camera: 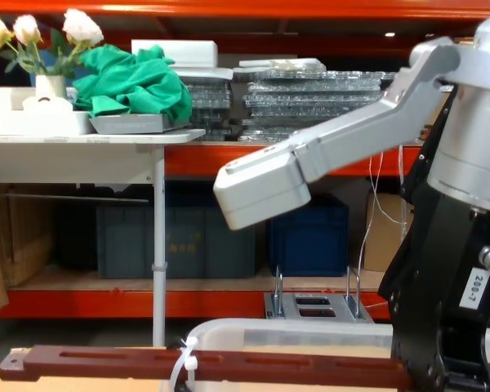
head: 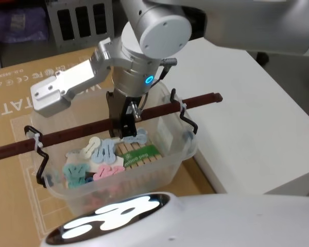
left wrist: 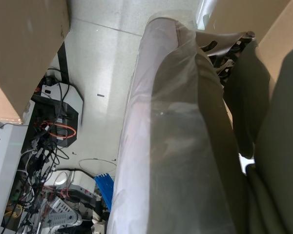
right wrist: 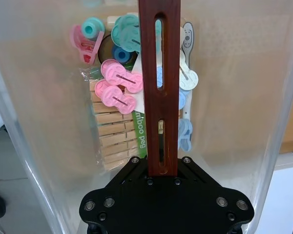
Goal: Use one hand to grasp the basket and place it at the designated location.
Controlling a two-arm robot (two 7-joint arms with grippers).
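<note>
Basket [head: 144,177] sits on the cardboard sheet [head: 10,103], just beside the white worktop [head: 247,113] on its right. Directly above, the right pincer [head: 122,123] is clenched mid-span on the brown bar [head: 77,135] crossing it left-to-right, likely a balanced lift.

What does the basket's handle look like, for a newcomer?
Find the translucent basket over the brown cardboard sheet. Across its rim runs a long reddish-brown slotted bar, zip-tied to black wire hooks and clamped by the right end effector. Nothing else there is long, dark and slotted.
</note>
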